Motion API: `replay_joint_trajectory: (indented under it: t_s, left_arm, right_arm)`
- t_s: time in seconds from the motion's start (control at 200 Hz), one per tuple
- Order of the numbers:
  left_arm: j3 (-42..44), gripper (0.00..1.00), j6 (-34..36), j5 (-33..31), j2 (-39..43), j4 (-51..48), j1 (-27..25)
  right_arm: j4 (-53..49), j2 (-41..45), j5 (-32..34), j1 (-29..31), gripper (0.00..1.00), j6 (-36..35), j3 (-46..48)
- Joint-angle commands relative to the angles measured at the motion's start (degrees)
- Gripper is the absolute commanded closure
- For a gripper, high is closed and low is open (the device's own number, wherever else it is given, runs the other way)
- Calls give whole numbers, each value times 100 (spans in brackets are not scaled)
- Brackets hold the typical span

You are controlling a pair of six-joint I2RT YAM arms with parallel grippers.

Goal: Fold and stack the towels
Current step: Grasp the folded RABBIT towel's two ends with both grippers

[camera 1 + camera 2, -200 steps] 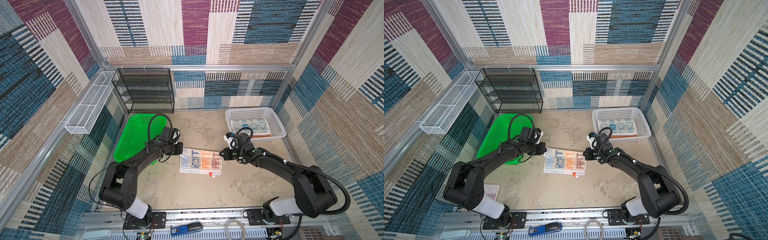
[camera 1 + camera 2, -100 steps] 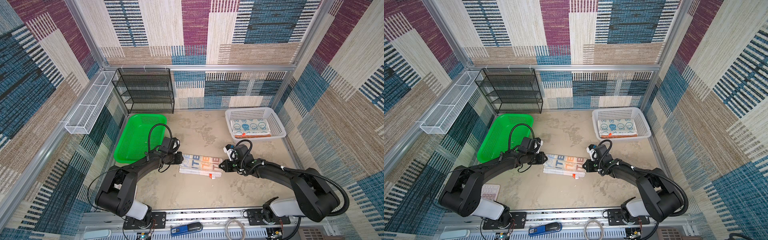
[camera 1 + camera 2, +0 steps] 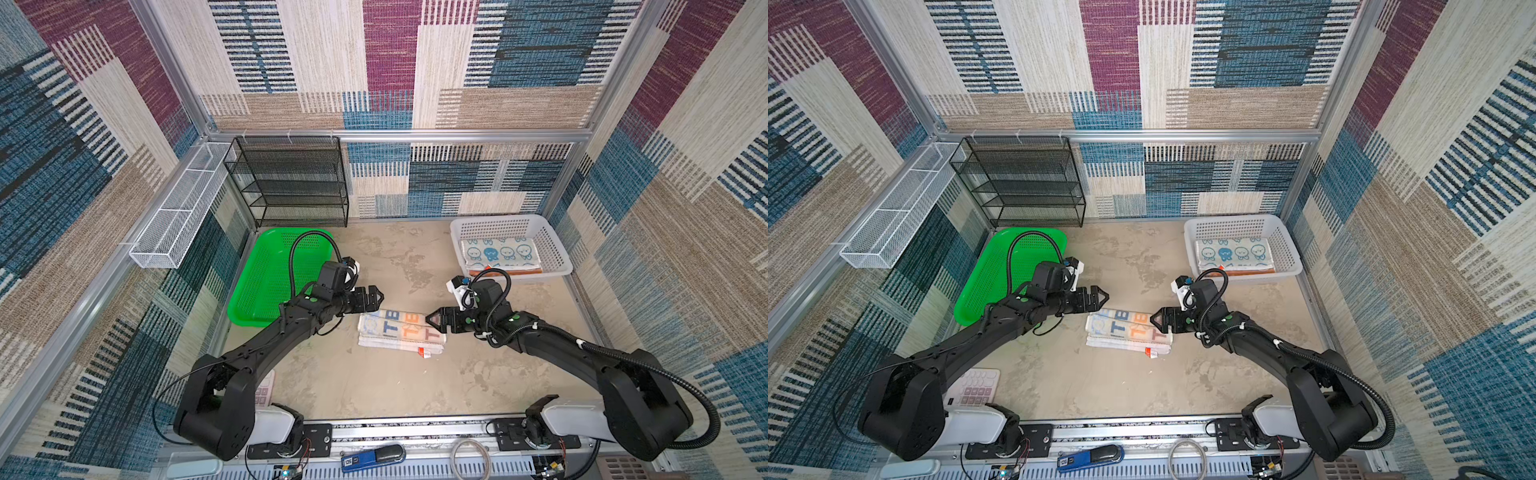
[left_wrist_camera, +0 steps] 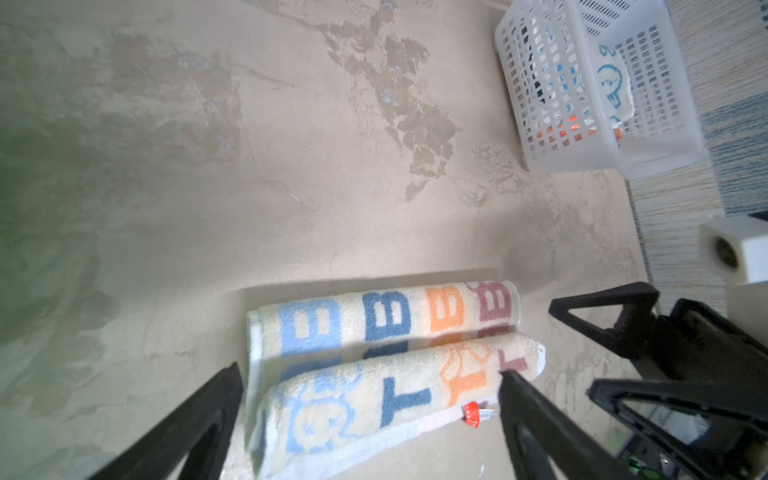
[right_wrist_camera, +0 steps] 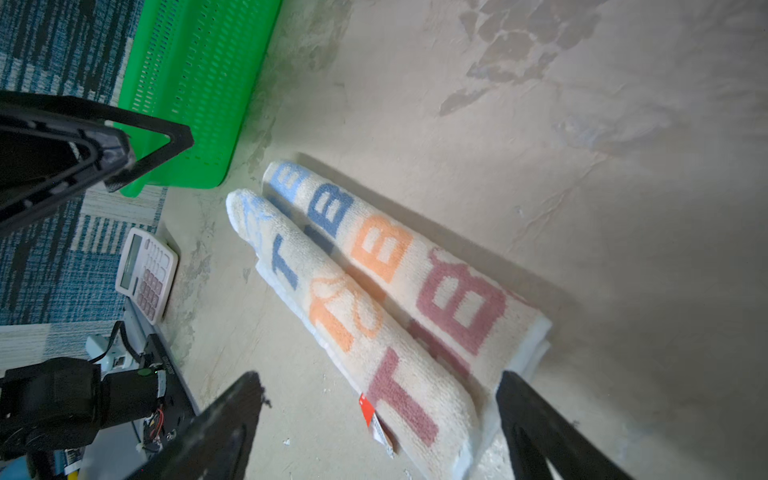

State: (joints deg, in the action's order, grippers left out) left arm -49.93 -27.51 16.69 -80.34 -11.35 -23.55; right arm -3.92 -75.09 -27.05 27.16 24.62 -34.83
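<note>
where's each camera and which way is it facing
Top views: high in front, looking down across the table; left arm and right arm, left fingers and right fingers flanking the lettered towel.
Left wrist: on the left arm, looking past its fingers over the towel toward the white basket; right fingers show.
Right wrist: on the right arm, facing the green tray across the towel; own and left fingers show.
Shared: all see the towel.
</note>
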Motion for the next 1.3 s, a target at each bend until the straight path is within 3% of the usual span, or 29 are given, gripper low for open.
replay_joint_trajectory:
  t_s: [0.0,0.285,0.591,0.866,1.012,1.147,1.292]
  left_arm:
    - [4,1,-503,498,-354,482,-18]
    - [-17,1,-552,825,-1004,557,-49]
    - [515,1,-599,747,-245,271,-106]
    - [597,1,-852,845,281,125,-120]
    - [693,1,-1249,1035,-1,718,-179]
    - [865,1,-1336,1101,-430,1100,-219]
    - [830,1,-1144,1043,-838,1048,-219]
  right_arm:
    - [506,-150,-352,51,7,280,170]
    - [691,-324,-475,190,5,224,358]
    - [605,-67,-574,385,3,-4,597]
    - [398,70,-169,387,1,28,320]
    - [845,-323,-488,387,1,226,256]
    - [870,-781,-252,391,1,192,218]
    - [522,-314,-30,390,1,5,223]
